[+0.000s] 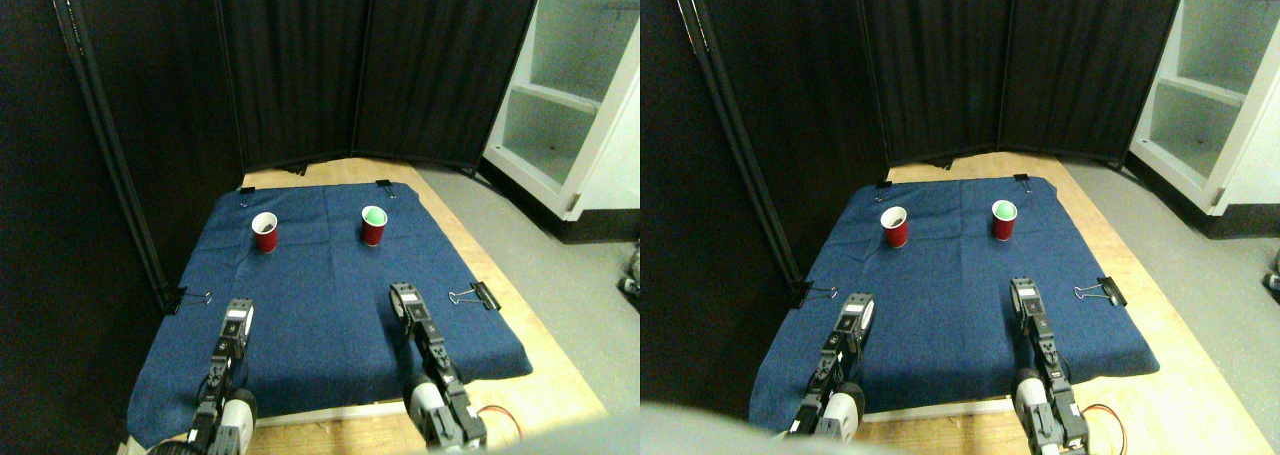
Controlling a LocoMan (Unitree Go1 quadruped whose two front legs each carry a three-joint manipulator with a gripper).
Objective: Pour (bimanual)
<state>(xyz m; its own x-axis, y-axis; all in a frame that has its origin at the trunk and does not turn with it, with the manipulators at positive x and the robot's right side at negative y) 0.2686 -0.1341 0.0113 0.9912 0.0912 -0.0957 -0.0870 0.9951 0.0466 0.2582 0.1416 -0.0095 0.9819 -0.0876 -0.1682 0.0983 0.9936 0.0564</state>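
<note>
Standing upright near the far edge of the blue cloth are two red cups, well apart: the left cup and the right cup, which holds something green. Open cloth separates them from the left gripper and right gripper; whether either gripper is clenched, I cannot tell.

no text, label, brand, number or sign can be read anywhere, neither on the two red cups standing on the blue cloth nor on the white shelf beyond the cloth.
</note>
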